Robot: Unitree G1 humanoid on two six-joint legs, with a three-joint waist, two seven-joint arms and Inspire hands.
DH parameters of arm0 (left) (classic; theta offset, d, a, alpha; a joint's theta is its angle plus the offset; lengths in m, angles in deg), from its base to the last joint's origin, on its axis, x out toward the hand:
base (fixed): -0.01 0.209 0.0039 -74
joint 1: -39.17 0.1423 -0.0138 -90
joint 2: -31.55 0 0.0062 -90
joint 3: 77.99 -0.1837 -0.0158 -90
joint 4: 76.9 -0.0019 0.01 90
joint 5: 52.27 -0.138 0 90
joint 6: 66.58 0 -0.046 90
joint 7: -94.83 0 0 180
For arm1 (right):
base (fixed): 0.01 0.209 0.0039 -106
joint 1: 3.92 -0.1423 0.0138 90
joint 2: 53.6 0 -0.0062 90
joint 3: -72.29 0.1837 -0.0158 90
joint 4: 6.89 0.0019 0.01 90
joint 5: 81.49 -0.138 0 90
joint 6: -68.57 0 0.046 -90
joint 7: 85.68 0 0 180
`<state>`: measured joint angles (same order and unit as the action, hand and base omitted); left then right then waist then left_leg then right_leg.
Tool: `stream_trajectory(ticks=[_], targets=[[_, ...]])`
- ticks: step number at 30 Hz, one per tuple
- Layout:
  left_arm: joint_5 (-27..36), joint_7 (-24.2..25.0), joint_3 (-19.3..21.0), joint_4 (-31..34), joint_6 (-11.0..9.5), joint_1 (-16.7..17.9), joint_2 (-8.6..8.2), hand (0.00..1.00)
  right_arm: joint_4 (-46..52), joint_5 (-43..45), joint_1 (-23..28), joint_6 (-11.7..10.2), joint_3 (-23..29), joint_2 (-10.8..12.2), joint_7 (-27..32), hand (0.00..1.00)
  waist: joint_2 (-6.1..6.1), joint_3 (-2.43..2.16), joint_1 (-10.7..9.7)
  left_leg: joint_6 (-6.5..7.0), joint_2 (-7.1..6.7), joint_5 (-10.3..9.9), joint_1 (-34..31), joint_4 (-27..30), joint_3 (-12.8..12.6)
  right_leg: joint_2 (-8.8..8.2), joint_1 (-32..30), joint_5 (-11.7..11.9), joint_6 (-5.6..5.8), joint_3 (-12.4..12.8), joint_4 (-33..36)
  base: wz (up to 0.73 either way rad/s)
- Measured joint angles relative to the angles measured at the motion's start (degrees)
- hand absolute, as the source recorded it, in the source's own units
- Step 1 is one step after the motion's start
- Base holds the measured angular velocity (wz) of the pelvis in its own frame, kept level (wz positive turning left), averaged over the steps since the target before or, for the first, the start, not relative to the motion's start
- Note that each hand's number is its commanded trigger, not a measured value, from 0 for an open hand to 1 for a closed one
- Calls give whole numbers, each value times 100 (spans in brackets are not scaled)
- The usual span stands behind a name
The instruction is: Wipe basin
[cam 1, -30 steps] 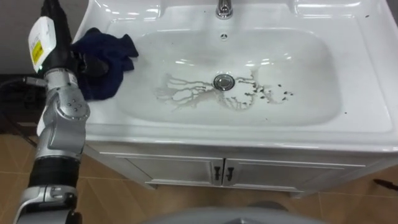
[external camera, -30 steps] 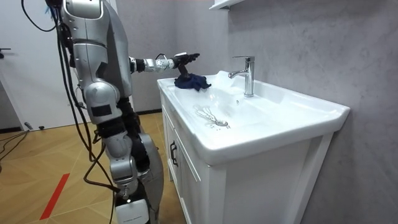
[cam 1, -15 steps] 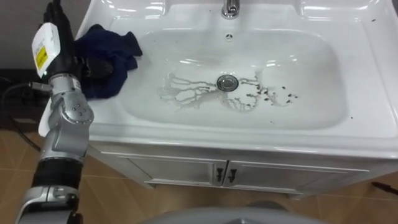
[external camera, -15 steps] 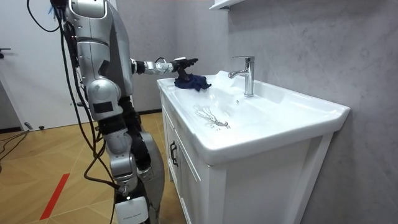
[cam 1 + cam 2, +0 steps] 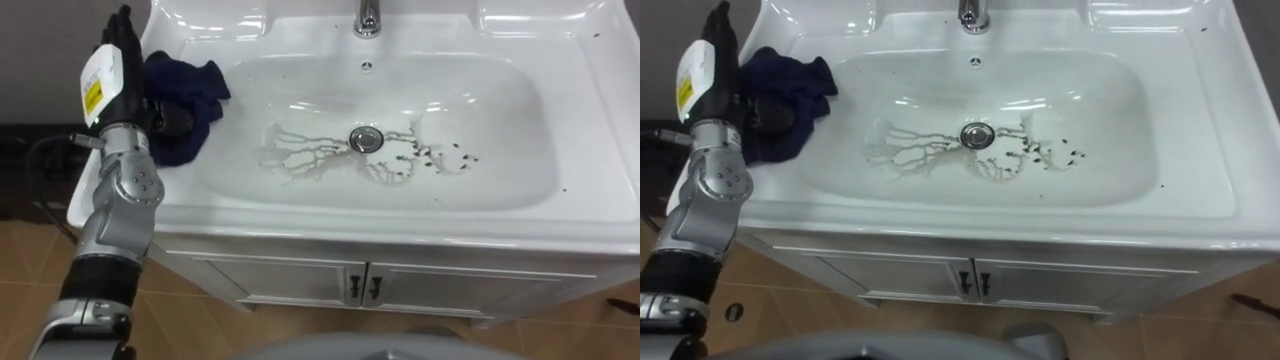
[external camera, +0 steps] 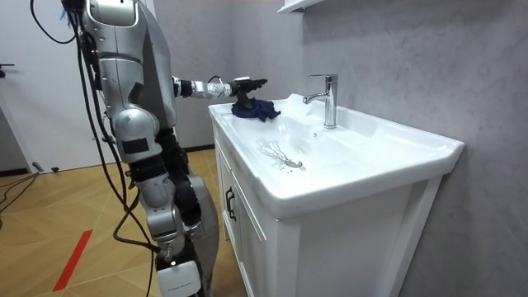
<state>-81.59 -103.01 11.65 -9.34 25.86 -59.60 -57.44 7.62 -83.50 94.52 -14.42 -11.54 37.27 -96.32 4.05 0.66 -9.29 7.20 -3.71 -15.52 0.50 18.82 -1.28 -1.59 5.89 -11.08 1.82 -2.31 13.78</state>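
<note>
Reaching across the back left corner of the white basin (image 5: 520, 110), with the left hand (image 5: 118, 62) hovering just above and beside the dark blue cloth (image 5: 190, 95). Cloth lying bunched on the rim there, one edge drooping toward the bowl. Holding the fingers straight and close together, pointing toward the wall.

Nothing blocking the bowl itself: branching dried streaks (image 5: 300, 155) spreading around the drain (image 5: 366, 138), dark specks (image 5: 440, 158) scattering to its right. Faucet (image 5: 367, 14) standing at the back rim, cabinet doors (image 5: 300, 285) closing the front below.

Against a second ago, sitting slightly lower over the cloth in the room view. Cloth keeping its place on the rim. Eye views shifting as a whole.

Thumb blending into the dark cloth, making contact hard to judge. Faucet top cut off at the upper edge.
</note>
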Motion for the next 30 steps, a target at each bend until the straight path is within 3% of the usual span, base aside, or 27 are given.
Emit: stream_trajectory(ticks=[2,6,7,16,21,22,23,30], targets=[[-1,0,-2,1,-16,0,0,0,-14,-17,-26,-1,-10,1,0,0,11,-19,-2,0,0,0,0,1,-6,-3,9,0,0,-25,-19,0],[-4,0,-7,1,-49,0,0,0,-17,-20,-53,-11,-44,1,5,0,-11,-5,-5,0,0,0,-7,2,-6,-13,11,1,1,-98,-22,0],[-2,0,-8,1,-53,0,0,0,-17,-21,-65,-15,-45,1,6,0,21,-26,-4,0,0,0,-7,3,-6,-14,12,1,1,-100,-22,0],[6,0,-25,11,-73,0,-1,0,-93,-106,-86,-18,-49,1,14,0,36,-18,-6,-1,0,0,-8,5,-4,-15,22,1,2,-106,-37,0],[5,-4,-247,10,-79,0,-1,0,-112,-202,-134,-12,-158,1,86,0,47,-4,0,-1,-2,0,-9,5,6,-15,11,1,2,-101,-23,0],[-4,-3,-288,10,-87,0,-1,0,-140,-201,-172,-12,-157,2,99,0,17,18,-2,-1,-2,0,-3,1,6,-14,9,1,2,-95,-24,0],[-8,-3,-305,11,-102,0,-1,0,-127,-201,-184,-15,-158,1,119,0,46,-1,-1,-1,-1,0,-5,1,5,-12,6,1,2,-91,-24,0],[-526,266,-641,63,-109,-1,20,0,-215,-155,-256,-16,-169,-10,11,0,23,12,-79,0,-2,0,-8,-5,-36,-19,9,1,2,-97,-14,2]])
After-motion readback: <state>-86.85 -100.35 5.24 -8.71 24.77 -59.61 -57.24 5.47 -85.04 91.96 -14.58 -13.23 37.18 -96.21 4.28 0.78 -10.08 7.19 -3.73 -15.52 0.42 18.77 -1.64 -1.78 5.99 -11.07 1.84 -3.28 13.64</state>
